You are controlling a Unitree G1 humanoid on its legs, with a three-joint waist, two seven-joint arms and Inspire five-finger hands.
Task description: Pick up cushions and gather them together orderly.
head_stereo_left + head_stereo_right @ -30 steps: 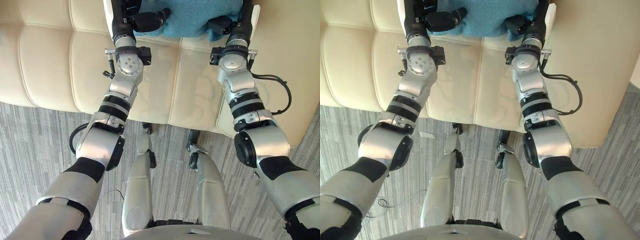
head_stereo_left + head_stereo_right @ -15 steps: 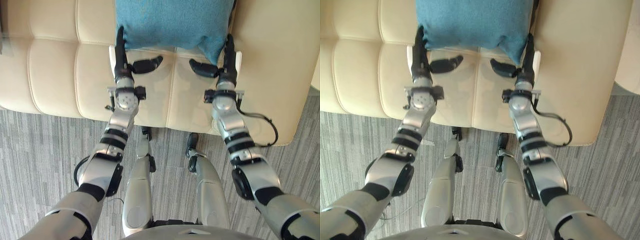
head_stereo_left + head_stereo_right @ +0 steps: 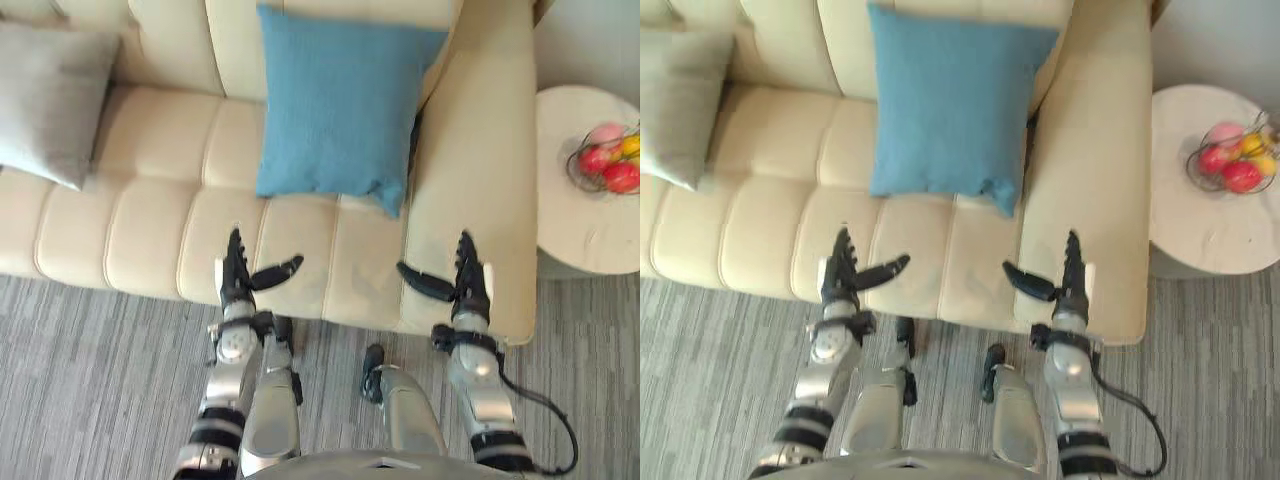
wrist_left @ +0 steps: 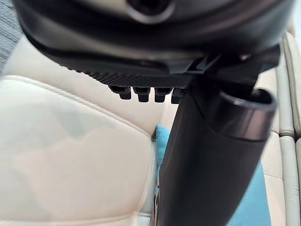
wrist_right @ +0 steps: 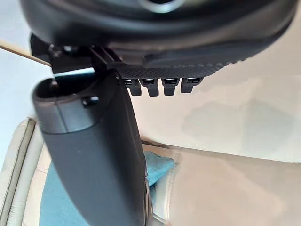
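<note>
Where the blue cushion (image 3: 340, 110) stands: upright on the seat of the cream sofa (image 3: 150, 220), leaning against the backrest, with its right edge against the right armrest (image 3: 480, 190). Both hands are apart from it, nearer the seat's front.
Grey cushion (image 3: 50, 100): farther left on the sofa, leaning on the backrest, well apart from the blue cushion, with bare seat between them.
Left hand (image 3: 237, 288): over the front edge of the seat, in line with the blue cushion's left corner. Fingers straight, thumb spread wide toward the other hand, holding nothing.
Right hand (image 3: 468, 290): over the front end of the right armrest. Fingers straight, thumb spread wide inward, holding nothing.
Round surface (image 3: 590, 240): pale-topped, just beside the right armrest.
Fruit bowl (image 3: 605, 160): wire, standing on that surface, with red and yellow fruit inside.
Floor (image 3: 90, 380): grey striped covering in front of the sofa.
</note>
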